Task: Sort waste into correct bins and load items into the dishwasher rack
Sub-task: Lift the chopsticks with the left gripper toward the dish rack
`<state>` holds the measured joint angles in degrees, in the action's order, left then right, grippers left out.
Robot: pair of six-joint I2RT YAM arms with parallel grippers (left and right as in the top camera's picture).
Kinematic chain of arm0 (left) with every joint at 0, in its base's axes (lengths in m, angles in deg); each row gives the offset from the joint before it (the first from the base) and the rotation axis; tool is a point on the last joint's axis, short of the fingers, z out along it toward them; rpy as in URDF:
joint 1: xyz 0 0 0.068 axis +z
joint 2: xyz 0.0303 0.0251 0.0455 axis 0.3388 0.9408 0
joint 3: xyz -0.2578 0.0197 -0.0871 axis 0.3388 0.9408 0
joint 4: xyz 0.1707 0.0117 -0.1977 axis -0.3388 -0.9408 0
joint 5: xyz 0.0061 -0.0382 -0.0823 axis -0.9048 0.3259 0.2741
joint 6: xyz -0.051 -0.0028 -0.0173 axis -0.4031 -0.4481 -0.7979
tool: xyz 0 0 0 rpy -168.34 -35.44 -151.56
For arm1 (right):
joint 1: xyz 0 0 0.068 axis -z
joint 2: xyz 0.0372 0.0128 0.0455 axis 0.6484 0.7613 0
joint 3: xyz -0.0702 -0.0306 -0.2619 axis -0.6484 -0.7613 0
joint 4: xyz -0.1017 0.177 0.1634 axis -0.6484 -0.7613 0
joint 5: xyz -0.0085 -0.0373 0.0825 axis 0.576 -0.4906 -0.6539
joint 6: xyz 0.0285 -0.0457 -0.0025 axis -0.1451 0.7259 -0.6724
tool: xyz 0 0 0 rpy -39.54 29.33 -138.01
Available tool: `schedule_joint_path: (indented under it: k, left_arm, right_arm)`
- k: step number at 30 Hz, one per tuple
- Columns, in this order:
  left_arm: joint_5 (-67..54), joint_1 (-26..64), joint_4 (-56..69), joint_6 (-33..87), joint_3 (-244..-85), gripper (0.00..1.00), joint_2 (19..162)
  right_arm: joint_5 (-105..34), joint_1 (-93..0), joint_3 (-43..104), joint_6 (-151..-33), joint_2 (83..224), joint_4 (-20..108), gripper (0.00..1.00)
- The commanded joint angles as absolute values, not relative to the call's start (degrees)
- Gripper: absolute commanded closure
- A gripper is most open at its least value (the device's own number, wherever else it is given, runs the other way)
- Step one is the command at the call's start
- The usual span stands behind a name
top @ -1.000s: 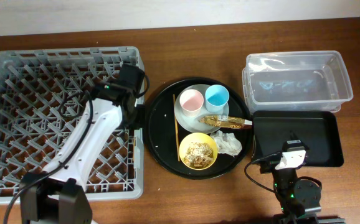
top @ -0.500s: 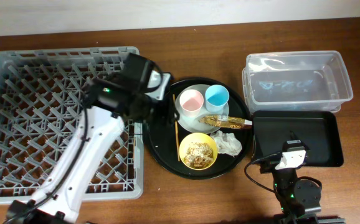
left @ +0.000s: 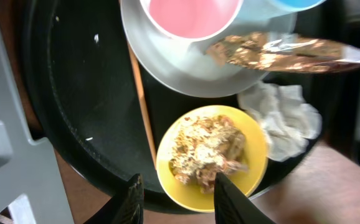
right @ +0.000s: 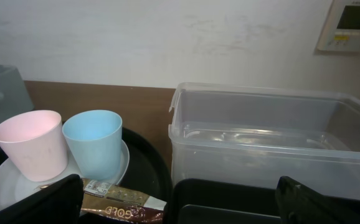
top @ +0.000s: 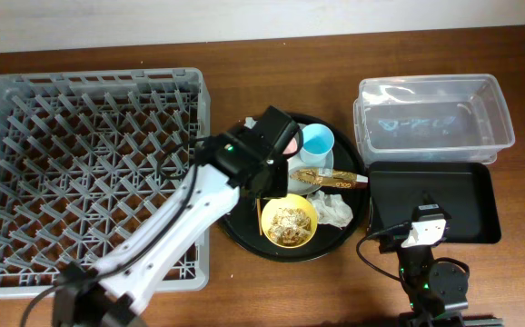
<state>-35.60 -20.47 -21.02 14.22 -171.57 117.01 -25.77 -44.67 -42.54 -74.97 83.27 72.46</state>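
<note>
My left gripper (top: pixel 270 180) (left: pixel 180 200) is part open and hangs over the edge of the yellow bowl (top: pixel 288 222) (left: pixel 211 158), which holds beige food scraps (left: pixel 208 149). Thin chopsticks (left: pixel 144 106) lie left of the bowl. The pale plate (left: pixel 186 68) carries the pink cup (left: pixel 189 12) (right: pixel 30 146), the light-blue cup (top: pixel 317 141) (right: pixel 93 143) and the gold-brown wrapper (top: pixel 331 178) (left: pixel 286 53). The white tissue (top: pixel 333 210) (left: pixel 283 118) lies right of the bowl. My right gripper (top: pixel 423 227) (right: pixel 180 205) is open and empty at the near edge of the shallow black tray (top: pixel 462 195).
The grey rack (top: pixel 81 182) fills the left side. Plate, bowl and waste all sit in a round black tray (top: pixel 231 227). The clear tub (top: pixel 430 118) (right: pixel 267 143) stands behind the shallow black tray. My left arm crosses the rack's right corner.
My left arm has swung right from over the rack to above the round tray and now covers part of the plate and pink cup. The right arm has not moved.
</note>
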Motion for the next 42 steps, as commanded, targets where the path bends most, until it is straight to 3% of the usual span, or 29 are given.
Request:
schedule_joint_path:
  k: [1, 9, 16, 39, 42]
  left_arm:
    - [-36.7, -20.0, -22.1, 13.3, -171.9, 0.65, 121.6]
    - [-32.7, -15.1, -23.1, 13.3, -170.8, 0.65, 124.8]
    - [-27.5, -13.9, -13.7, 13.2, -163.2, 0.65, 124.8]
    - [-32.0, -13.1, 6.3, 7.2, -150.4, 0.66, 128.4]
    - [-32.3, -13.1, 7.1, 7.2, -150.3, 0.70, 129.1]
  right_arm:
    - [-25.1, -44.4, -42.8, -75.0, 83.0, 72.1, 0.01]
    - [-25.1, -44.4, -42.8, -75.0, 83.0, 72.1, 0.01]
    - [-25.1, -44.4, -42.8, -75.0, 83.0, 72.1, 0.01]
    - [-25.1, -44.4, -42.8, -75.0, 83.0, 72.1, 0.01]
    - [-25.1, -44.4, -42.8, -75.0, 83.0, 72.2, 0.01]
